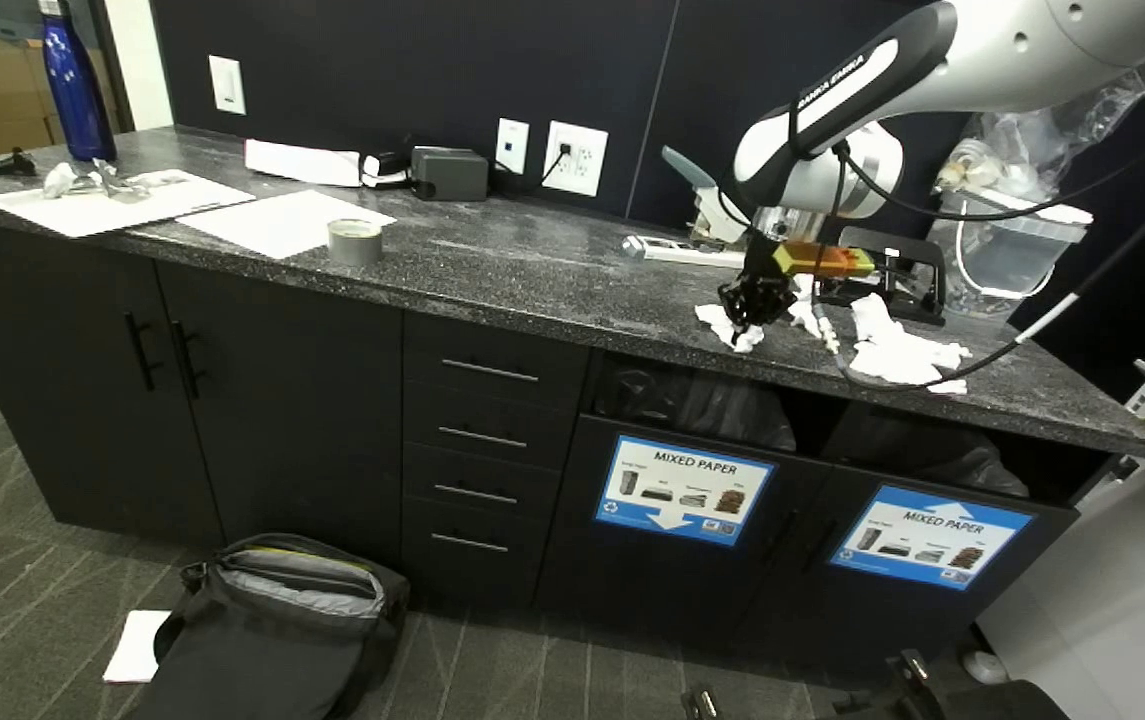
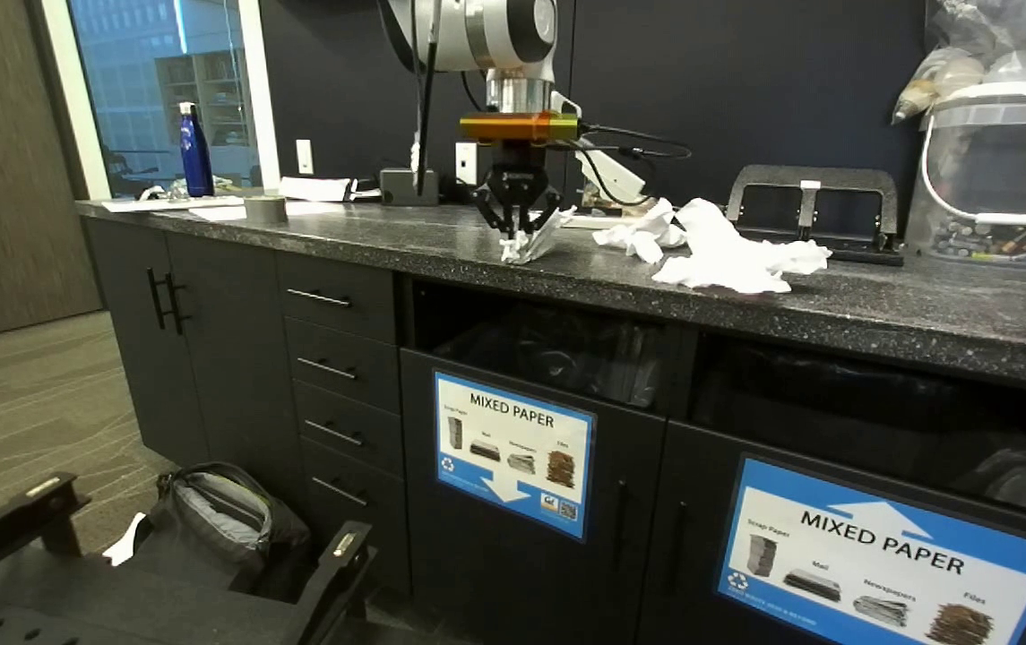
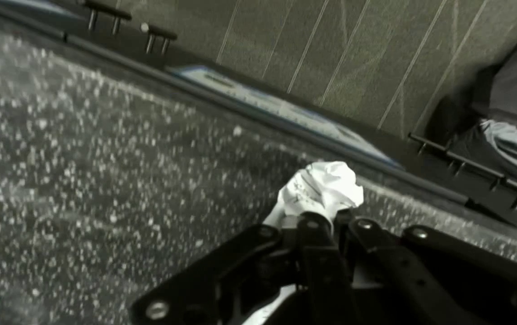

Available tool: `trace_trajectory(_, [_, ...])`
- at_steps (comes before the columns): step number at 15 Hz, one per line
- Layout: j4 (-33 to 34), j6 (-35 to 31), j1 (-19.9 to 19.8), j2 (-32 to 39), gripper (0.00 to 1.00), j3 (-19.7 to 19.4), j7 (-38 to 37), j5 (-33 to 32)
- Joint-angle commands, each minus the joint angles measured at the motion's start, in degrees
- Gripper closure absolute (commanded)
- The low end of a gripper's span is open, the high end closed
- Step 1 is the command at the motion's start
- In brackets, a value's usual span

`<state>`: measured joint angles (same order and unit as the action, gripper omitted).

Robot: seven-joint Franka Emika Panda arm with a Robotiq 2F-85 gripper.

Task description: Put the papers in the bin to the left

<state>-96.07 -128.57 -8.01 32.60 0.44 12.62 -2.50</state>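
A long, dark, speckled counter [image 1: 512, 265] stood before me, the left bin [image 2: 513, 573] and right bin [image 2: 701, 502], both black, built in beneath it. On its right part lay a big crumpled paper [image 2: 737, 255], with a smaller paper [image 2: 647, 233] just to its left. Left of both, by the near edge, the fingers [image 3: 321, 257] were clamped on a small white wad [image 3: 323, 187].

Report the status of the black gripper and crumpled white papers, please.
Black gripper shut on a crumpled white paper wad. Other crumpled papers on dark speckled countertop. Possible obstacle: its edge, above the left black labelled bin.
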Motion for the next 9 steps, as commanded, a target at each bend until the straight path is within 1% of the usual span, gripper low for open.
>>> trace_trajectory(1, [-13.9, 2.1, 0.0, -6.6, 0.92, 0.3, 0.4, 2.5])
trace_trajectory(3, [-20.3, -2.4, 0.7, -8.3, 0.93, 0.0, -1.7, 3.5])
trace_trajectory(5, [-27.0, -12.1, 1.6, -8.3, 0.92, 0.2, -3.4, 4.6])
trace_trajectory(6, [-29.2, -16.3, 2.0, -7.8, 0.92, 0.5, -4.5, 5.7])
trace_trajectory(7, [-29.8, -21.1, 2.7, -7.2, 0.92, 0.8, -5.9, 6.5])
trace_trajectory(9, [-33.2, -31.1, 3.9, -5.9, 0.92, 1.6, -7.8, 7.2])
